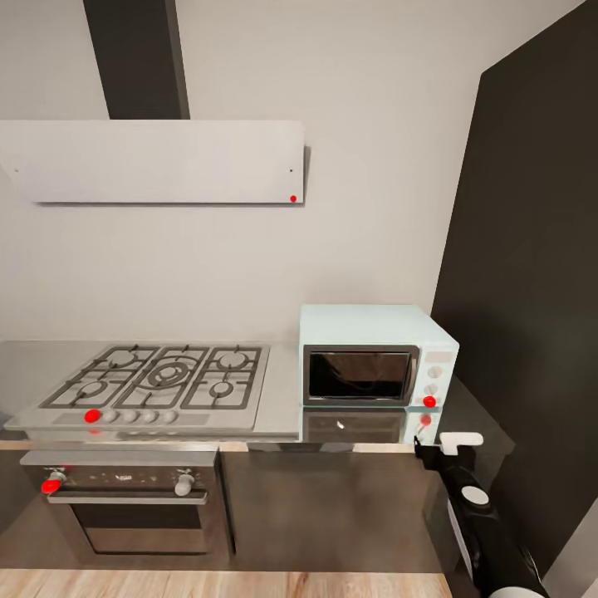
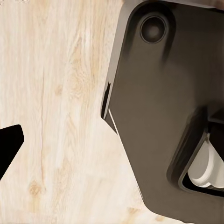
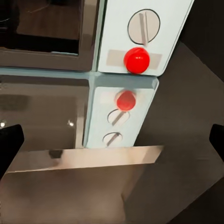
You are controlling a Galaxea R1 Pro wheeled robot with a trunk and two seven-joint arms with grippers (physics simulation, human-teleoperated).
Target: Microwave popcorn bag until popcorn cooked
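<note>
The pale mint-blue microwave [image 1: 374, 365] stands on the steel countertop [image 1: 278, 399] right of the hob, with its dark glass door closed. The popcorn bag and the popcorn are out of view. My right gripper [image 1: 440, 453] hovers at the counter's front edge, just below the microwave's control panel. In the right wrist view that gripper [image 3: 112, 140] is open and empty, its fingertips [image 3: 9, 142] far apart. Straight ahead are a round knob [image 3: 143, 25] and the red dot [image 3: 136, 59], both mirrored in the steel. My left gripper [image 2: 112, 149] hangs over the wooden floor with one fingertip [image 2: 9, 144] at the frame's edge.
A gas hob [image 1: 162, 378] with a red-marked knob fills the counter's left part, over a steel oven [image 1: 133, 498]. Above hangs the white slanted hood [image 1: 158, 162]. A tall dark cabinet [image 1: 531, 291] stands close on the microwave's right. My dark base [image 2: 163, 116] lies below the left wrist.
</note>
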